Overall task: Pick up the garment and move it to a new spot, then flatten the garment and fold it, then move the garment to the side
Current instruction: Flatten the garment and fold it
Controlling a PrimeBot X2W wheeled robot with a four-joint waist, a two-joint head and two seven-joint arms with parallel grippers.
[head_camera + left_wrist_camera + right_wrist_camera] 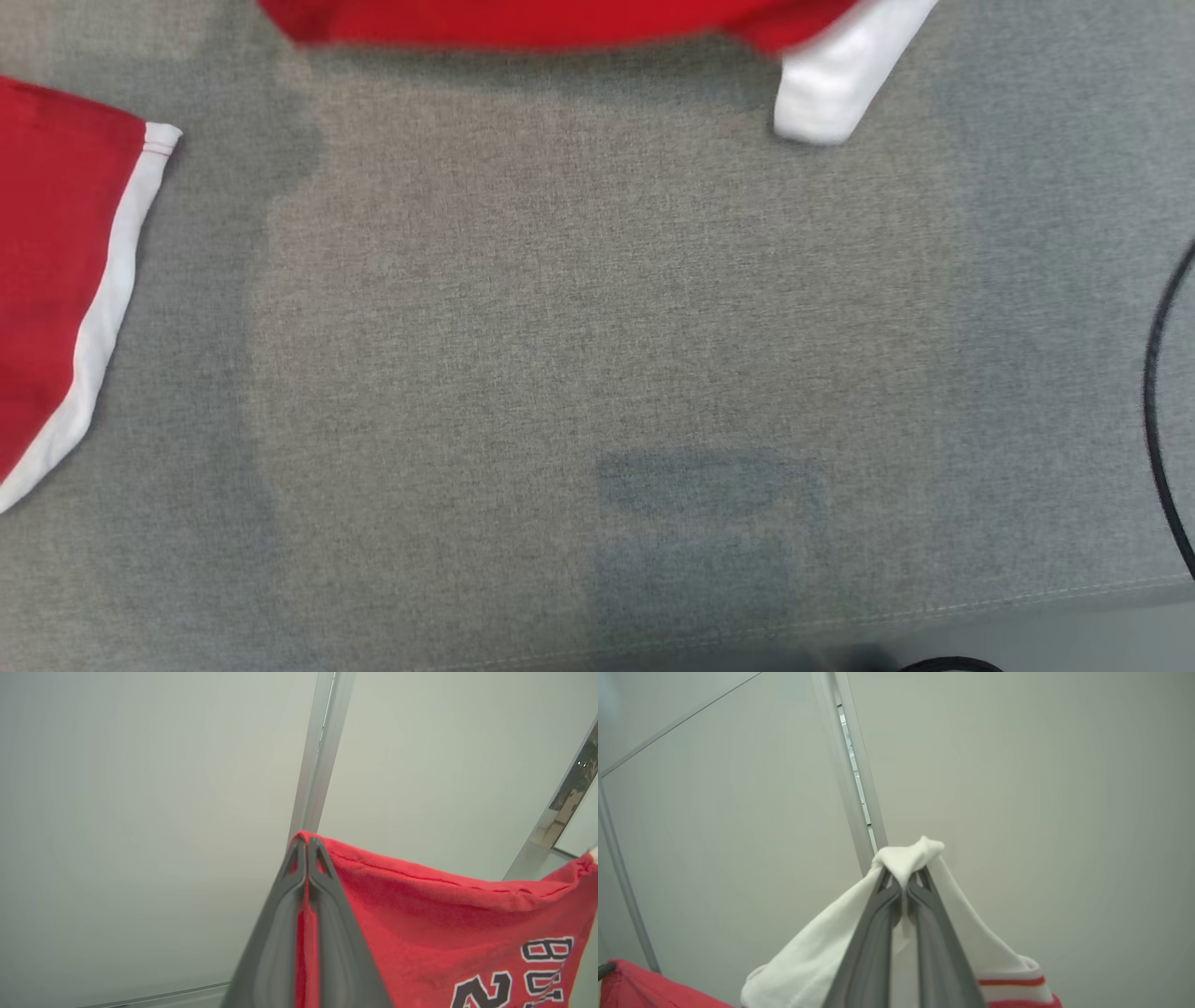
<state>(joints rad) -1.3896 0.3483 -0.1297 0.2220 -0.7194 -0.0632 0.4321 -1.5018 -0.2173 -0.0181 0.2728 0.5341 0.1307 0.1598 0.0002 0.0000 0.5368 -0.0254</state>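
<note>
The garment is a red jersey with white trim and dark lettering [528, 970]. In the left wrist view my left gripper [307, 847] is shut on its red hem, and the cloth hangs away to the right. The right wrist view has my right gripper [906, 877] shut on a bunched white part of the garment [908, 856], with red cloth below. In the head view the garment's lower red edge [523, 21] and a white sleeve end [840, 84] hang blurred along the top. A red panel with a white border [56, 261] lies at the left edge.
A grey fabric surface [597, 327] spreads below, with a stitched front edge [1027, 597] at the bottom. A black cable [1156, 392] curves along the right side. Both wrist views face pale wall panels split by a metal strip [322, 756].
</note>
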